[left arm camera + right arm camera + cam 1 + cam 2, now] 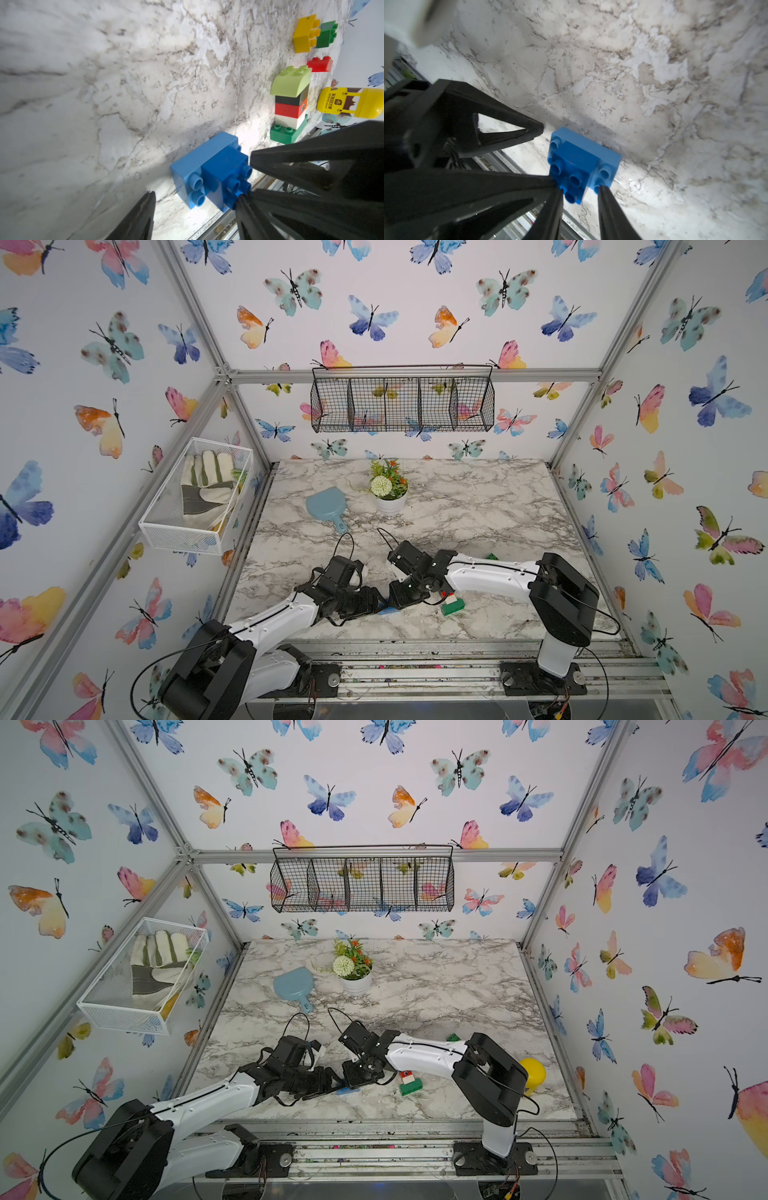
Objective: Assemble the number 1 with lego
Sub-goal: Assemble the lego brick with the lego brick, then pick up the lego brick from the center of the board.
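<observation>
The marble surface fills the floor of a butterfly-papered booth. Two white and black arms reach in from its front edge, the left arm and the right arm, and their tips meet near the middle of that edge.

A black wire basket hangs on the back wall. A white mesh basket on the left wall holds a work glove. Toward the back edge lie a blue scoop and, just beside it, a potted plant. A yellow jar sits near the front right corner.

The lego is in three places. A stack of green, white, red, black and lime bricks sits near the front edge, between the jar and the arm tips. A light blue long brick with a dark blue square brick pressed onto it lies on its side at the front edge, studs facing sideways. Toward the right edge lie a yellow brick touching a green brick, and a red brick near them.

The left fingers stand wide apart astride the blue pair; one tip touches the dark blue brick, the other is clear of it. The right fingers are parted a little, tips at the studded face, gripping nothing.
</observation>
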`<action>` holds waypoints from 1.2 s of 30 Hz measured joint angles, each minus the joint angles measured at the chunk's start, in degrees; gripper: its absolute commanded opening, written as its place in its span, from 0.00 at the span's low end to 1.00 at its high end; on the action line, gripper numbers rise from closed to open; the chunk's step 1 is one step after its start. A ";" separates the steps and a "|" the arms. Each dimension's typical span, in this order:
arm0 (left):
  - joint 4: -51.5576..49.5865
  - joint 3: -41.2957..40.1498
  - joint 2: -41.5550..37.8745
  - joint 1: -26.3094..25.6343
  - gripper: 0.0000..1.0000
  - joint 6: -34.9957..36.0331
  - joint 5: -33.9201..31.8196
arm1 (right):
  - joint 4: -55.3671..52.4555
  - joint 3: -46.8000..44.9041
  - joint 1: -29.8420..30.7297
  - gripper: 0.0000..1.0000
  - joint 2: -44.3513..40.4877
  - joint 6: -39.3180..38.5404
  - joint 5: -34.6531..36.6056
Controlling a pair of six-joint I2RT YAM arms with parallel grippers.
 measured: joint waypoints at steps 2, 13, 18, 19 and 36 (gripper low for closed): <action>-0.94 0.48 -1.22 0.00 0.75 -0.04 -0.35 | 0.48 -0.04 0.07 0.42 -1.79 -0.13 -0.11; -3.98 4.74 -10.88 0.59 0.80 -0.66 -3.76 | -2.08 -3.58 -3.63 0.43 -15.74 -3.06 8.85; -4.98 5.07 -15.13 1.29 0.79 -3.10 -10.12 | -7.54 -6.82 -12.02 0.45 -19.74 -6.38 18.23; -5.05 5.09 -15.74 1.51 0.79 -3.76 -11.34 | -8.11 -7.45 -13.64 0.47 -19.89 -7.10 19.17; -6.73 3.63 -23.50 2.14 0.77 -9.11 -19.78 | -3.78 -9.33 -19.12 0.57 -11.32 -47.76 24.76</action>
